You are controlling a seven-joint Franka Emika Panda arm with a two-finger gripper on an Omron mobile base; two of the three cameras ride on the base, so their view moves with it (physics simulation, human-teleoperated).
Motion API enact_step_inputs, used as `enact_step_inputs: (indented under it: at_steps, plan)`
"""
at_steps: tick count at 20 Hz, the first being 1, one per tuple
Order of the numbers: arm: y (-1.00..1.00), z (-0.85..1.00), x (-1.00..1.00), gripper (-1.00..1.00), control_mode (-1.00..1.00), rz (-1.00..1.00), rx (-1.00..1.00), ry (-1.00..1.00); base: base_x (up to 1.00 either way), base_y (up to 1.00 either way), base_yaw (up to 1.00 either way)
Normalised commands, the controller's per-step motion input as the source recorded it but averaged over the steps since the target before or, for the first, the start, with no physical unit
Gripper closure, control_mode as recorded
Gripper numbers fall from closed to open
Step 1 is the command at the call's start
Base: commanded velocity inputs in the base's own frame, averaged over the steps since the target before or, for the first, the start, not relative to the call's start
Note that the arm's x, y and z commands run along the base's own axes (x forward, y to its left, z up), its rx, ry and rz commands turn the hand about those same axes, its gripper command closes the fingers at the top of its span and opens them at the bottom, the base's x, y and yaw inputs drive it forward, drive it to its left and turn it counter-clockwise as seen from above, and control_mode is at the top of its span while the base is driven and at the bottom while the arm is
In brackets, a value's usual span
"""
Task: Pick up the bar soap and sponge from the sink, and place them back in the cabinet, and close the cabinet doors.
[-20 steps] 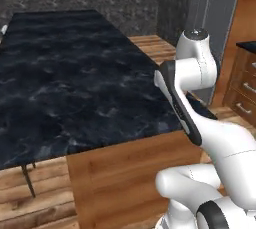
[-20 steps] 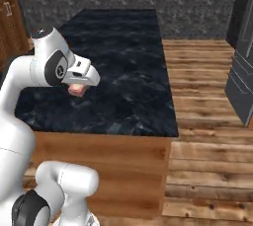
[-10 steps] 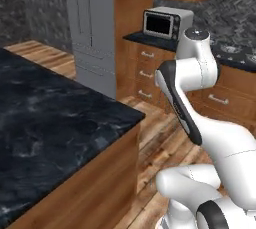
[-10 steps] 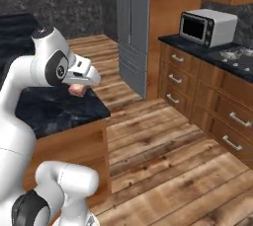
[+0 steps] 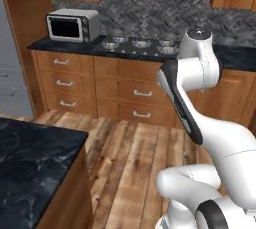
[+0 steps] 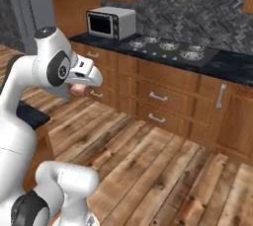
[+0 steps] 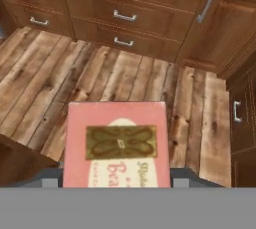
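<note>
A glossy white arm is seen, built of rounded, bulbous segments. A dark grey band runs lengthwise along the slanting upper link, edged in white. The topmost joint is capped by a small grey disc. In the right base view a large dark grey circular joint cover is set into the rounded shoulder housing, with a small pale mark at its centre. The wrist housing is white, angular and blunt-ended, with a dark underside. At the foot, the base is formed of smooth white curved shells, and a black ring joint is seen at its lower edge.
</note>
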Motion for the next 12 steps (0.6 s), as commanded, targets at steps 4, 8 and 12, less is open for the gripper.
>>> enact_step_inputs:
  at_steps: [4,8,12]
  plan:
    - [0.00,0.00,0.00,1.00,1.00,0.00,0.00,0.00,0.48,0.00,-0.52]
    - [0.00,0.00,0.00,1.00,1.00,0.00,0.00,0.00,0.49,0.00,-0.50]
    - [0.00,0.00,0.00,1.00,1.00,0.00,0.00,0.00,0.73,0.00,-0.31]
